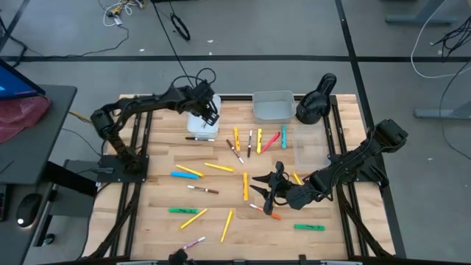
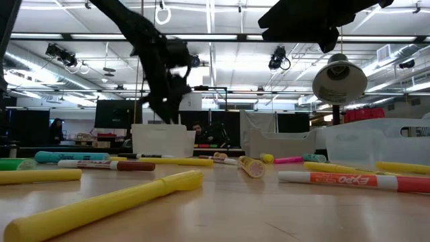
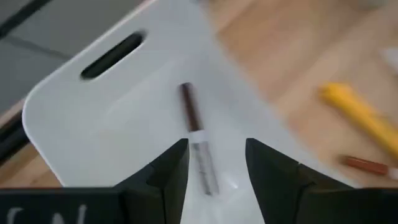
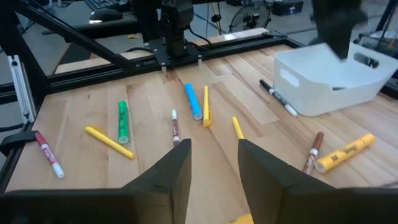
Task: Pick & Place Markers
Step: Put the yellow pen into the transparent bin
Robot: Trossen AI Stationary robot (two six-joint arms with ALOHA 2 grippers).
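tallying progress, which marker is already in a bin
The brown marker with the clear cap, lying inside the white bin under the open left gripper. All the other markers seen lie on the table.

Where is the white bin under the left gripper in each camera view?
High view: white bin at the table's back edge, left of centre.
Low view: bin mid-distance, left of centre.
Left wrist view: bin fills it, marker inside.
Right wrist view: bin across the table.
Shared landmark: left gripper above it.
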